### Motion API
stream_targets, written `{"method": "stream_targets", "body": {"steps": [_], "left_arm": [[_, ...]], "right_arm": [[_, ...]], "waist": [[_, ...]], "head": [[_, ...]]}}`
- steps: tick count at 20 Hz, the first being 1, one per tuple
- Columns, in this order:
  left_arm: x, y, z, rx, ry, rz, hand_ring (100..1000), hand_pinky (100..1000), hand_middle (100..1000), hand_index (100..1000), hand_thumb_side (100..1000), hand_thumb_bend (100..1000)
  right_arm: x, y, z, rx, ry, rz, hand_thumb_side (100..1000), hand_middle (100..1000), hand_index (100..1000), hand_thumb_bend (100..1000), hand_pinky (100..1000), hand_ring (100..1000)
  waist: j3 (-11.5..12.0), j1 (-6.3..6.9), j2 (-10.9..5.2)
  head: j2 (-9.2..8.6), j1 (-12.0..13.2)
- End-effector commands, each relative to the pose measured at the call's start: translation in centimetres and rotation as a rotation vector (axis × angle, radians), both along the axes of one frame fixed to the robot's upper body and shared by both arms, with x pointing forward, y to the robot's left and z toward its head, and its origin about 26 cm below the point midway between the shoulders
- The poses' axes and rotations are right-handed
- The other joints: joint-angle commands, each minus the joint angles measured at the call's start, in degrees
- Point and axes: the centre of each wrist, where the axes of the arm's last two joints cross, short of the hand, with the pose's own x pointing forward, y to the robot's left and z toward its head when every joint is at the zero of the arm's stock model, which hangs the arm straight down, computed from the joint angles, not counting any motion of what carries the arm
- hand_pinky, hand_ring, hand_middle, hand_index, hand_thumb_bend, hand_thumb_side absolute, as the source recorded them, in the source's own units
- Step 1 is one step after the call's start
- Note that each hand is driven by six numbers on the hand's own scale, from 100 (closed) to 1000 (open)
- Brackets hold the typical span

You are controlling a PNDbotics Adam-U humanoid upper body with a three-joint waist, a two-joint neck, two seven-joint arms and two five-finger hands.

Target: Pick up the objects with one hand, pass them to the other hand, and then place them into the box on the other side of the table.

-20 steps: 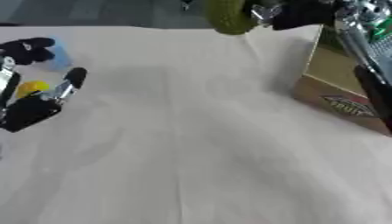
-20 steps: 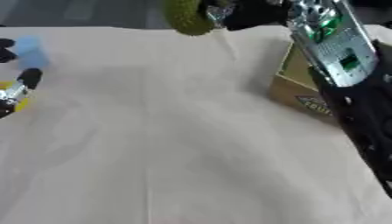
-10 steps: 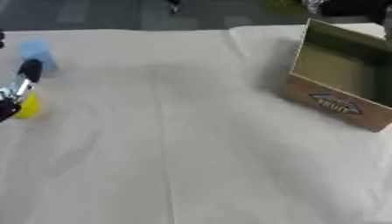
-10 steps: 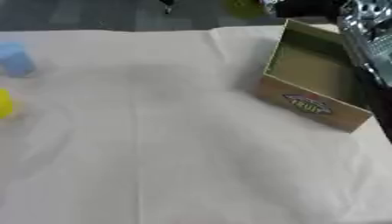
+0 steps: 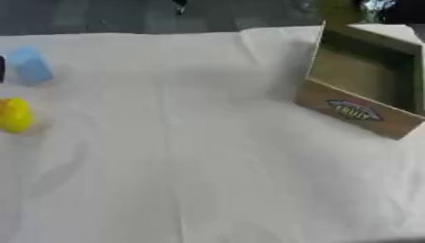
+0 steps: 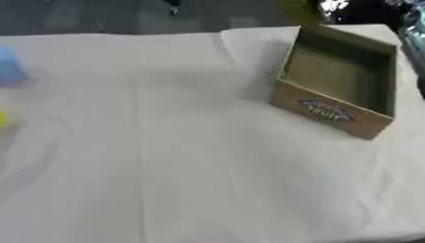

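My box (image 6: 338, 88) sits on the right side of the table (image 5: 207, 166), open side up, its labelled wall facing me. At the far left lie a blue block (image 5: 32, 66) and, nearer me, a yellow object (image 5: 14, 115), apart from each other. Dark arm parts (image 6: 398, 19) show blurred at the top right; I cannot tell how my right hand stands. My left hand barely shows at the left edge.

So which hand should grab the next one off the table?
Left, probably. The yellow object and the blue object lie at the table's left edge, while the box sits at the right. Neither hand is clearly visible now.
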Motion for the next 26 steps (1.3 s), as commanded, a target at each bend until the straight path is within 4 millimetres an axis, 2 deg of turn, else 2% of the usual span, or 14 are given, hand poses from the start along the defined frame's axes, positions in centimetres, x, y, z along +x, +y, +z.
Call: {"method": "stream_targets", "body": {"steps": [1, 12, 21, 24, 26], "left_arm": [[-0.3, 0.6, 1.2, 0.010, -0.055, 0.024, 716, 778, 676, 821, 731, 415], [-0.3, 0.9, 1.5, -0.011, -0.096, 0.056, 711, 779, 670, 816, 726, 413], [-0.3, 0.7, 1.4, -0.022, -0.095, 0.048, 709, 778, 667, 814, 729, 408], [-0.3, 0.6, 1.2, -0.022, -0.087, 0.043, 709, 778, 667, 814, 730, 406], [-0.3, 0.6, 1.3, -0.022, -0.087, 0.042, 710, 779, 668, 814, 727, 405]], "right_arm": [[-0.9, -1.7, 1.3, -0.054, -0.035, -0.056, 100, 469, 524, 102, 871, 560], [-1.5, -4.7, -1.9, -0.102, 0.048, -0.151, 100, 467, 522, 115, 865, 563], [-0.5, -6.3, -3.7, -0.215, 0.121, -0.218, 115, 482, 528, 136, 856, 573], [-0.2, -6.8, -4.1, -0.242, 0.137, -0.224, 100, 537, 574, 149, 857, 585], [0.0, -7.0, -4.4, -0.256, 0.144, -0.223, 100, 594, 633, 198, 862, 605]], "waist": [[-0.11, 0.02, -0.21], [-0.29, 0.23, -0.09], [-0.06, 0.48, -0.14], [0.06, 0.51, -0.13], [0.14, 0.53, -0.13]], "head": [[-0.87, -1.35], [-2.45, -5.71], [-2.70, -5.92], [-2.38, -5.50], [-2.22, -5.24]]}}
